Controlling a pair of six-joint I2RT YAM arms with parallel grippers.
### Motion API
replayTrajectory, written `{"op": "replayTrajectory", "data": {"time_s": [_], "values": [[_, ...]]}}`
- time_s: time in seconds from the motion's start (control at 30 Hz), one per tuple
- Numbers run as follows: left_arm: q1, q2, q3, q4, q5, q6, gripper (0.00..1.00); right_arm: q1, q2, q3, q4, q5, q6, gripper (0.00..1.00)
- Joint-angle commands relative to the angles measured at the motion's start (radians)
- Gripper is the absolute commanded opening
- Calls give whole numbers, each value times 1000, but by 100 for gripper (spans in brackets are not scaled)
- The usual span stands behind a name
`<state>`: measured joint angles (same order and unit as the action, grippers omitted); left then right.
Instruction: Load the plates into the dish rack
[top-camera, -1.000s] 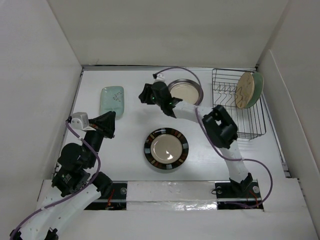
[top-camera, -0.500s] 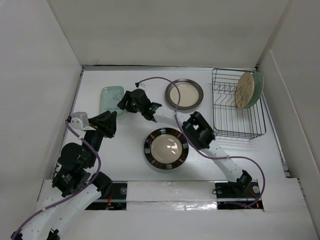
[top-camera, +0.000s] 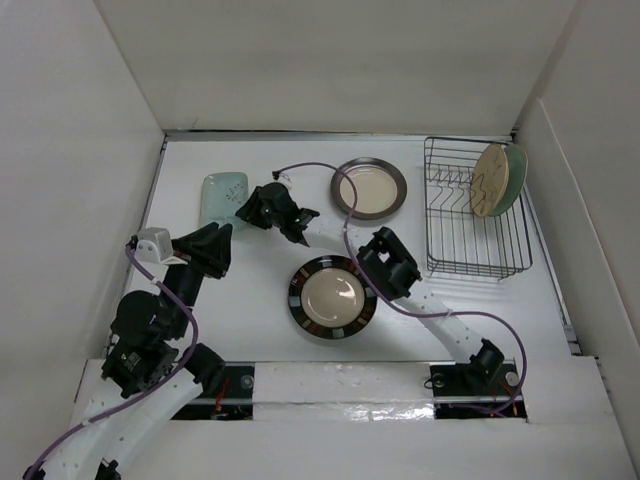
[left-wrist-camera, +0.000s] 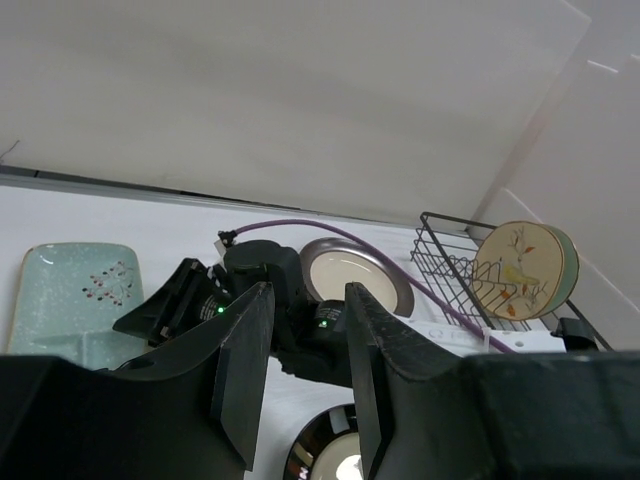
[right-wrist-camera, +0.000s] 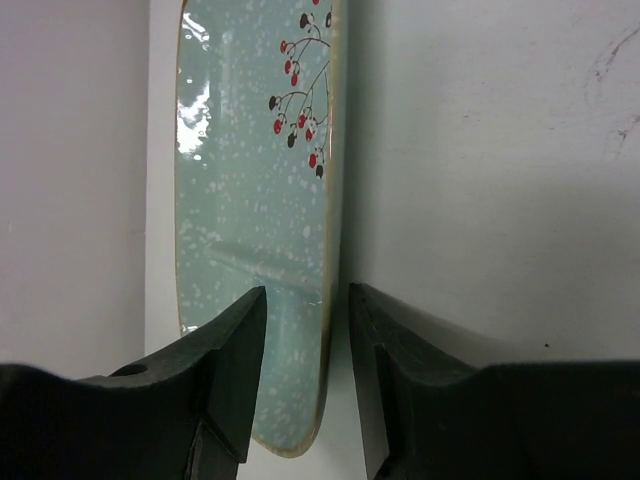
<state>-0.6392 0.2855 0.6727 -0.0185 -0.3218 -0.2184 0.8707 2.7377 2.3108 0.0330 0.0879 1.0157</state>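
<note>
The pale-green rectangular plate (top-camera: 223, 198) lies flat at the back left. My right gripper (top-camera: 246, 209) is at its right rim. In the right wrist view its open jaws (right-wrist-camera: 307, 375) straddle that rim (right-wrist-camera: 325, 250), with a gap on each side. My left gripper (top-camera: 220, 236) hovers just in front of that plate, open and empty (left-wrist-camera: 305, 305). The dark-brown-rimmed plate (top-camera: 369, 188) and the striped-rim plate (top-camera: 333, 297) lie flat on the table. In the dish rack (top-camera: 478, 255) the floral round plate (top-camera: 489, 181) stands upright against the pale-green round one (top-camera: 515, 168).
White walls close in the table on the left (top-camera: 100, 200), back and right. A purple cable (top-camera: 320, 168) loops over the right arm near the brown-rimmed plate. The near rows of the rack hold no plates.
My right arm swung left from beside the brown-rimmed plate to the rectangular plate's rim. My left gripper's jaws opened a little; that arm barely moved.
</note>
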Motion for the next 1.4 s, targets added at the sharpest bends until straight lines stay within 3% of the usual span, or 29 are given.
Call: {"op": "replayTrajectory", "data": {"time_s": [0.0,0.13,0.17,0.27,0.43,0.63,0.77,0.87,0.9,1.03,1.2,1.27,1.37], "values": [[6,-22,-12,61,-3,8,32,4,24,42,-15,-36,23,41],[6,-32,-5,51,-8,10,32,4,-9,-20,14,-77,35,21],[6,-39,-8,55,-11,11,32,4,-39,-77,37,-77,32,11],[6,-52,-13,57,-23,13,33,4,-85,-161,79,-68,20,0],[6,-40,-12,63,-11,13,33,-6,-280,-387,347,-71,-40,0],[6,-34,-10,63,7,10,34,-41,-534,-497,432,-30,-225,0],[6,-28,-2,55,35,7,36,-111,-743,-690,433,-7,-324,0],[6,-11,-8,63,85,7,43,-191,-947,-816,378,47,-435,0],[6,3,-7,57,120,4,49,-234,-1043,-867,289,79,-528,0],[6,86,37,22,208,2,54,-365,-1247,-938,55,275,-716,0],[6,63,34,31,236,-9,54,-580,-1363,-904,-204,478,-848,0],[6,50,30,34,236,-15,54,-684,-1392,-896,-229,504,-867,0],[6,52,39,31,268,-22,54,-740,-1385,-877,-248,513,-951,0]]}}
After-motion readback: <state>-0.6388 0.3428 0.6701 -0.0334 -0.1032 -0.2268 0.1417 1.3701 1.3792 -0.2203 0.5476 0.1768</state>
